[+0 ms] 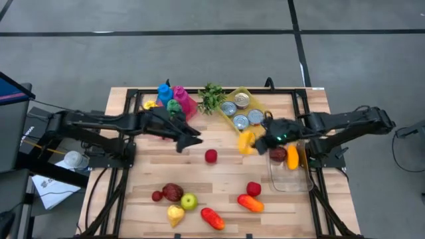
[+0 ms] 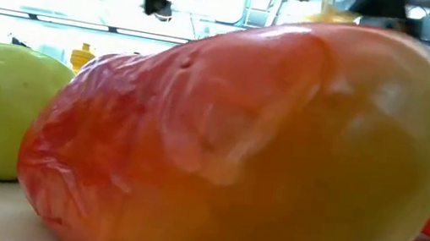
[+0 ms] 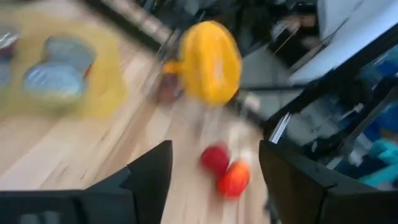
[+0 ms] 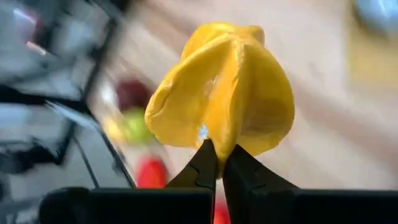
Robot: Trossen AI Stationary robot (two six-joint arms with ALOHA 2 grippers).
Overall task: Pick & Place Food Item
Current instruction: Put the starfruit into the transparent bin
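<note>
A yellow, lobed pepper (image 1: pixel 246 141) hangs above the table's middle right, with my right gripper (image 4: pixel 217 158) shut on it. The left wrist view also shows the pepper (image 3: pixel 209 61) lifted, its stem to one side. My left gripper (image 1: pixel 191 141) is in the air left of centre, and its fingers stand wide apart (image 3: pixel 214 180) with nothing between them. A small red fruit (image 1: pixel 211 156) lies on the table between the two grippers. My right gripper pinches the pepper's near side (image 4: pixel 214 138) between its two fingertips. The fingers slant down toward it from the table's right side. The pepper is lifted clear of the table and sticks out beyond the fingertips.
A clear bin (image 1: pixel 291 178) at the right holds a dark red fruit and an orange one. A yellow tray (image 1: pixel 240 93) of cans, greens (image 1: pixel 211 98) and coloured bottles (image 1: pixel 174 98) line the far edge. A green apple (image 1: pixel 189 200) and several fruits lie near the front.
</note>
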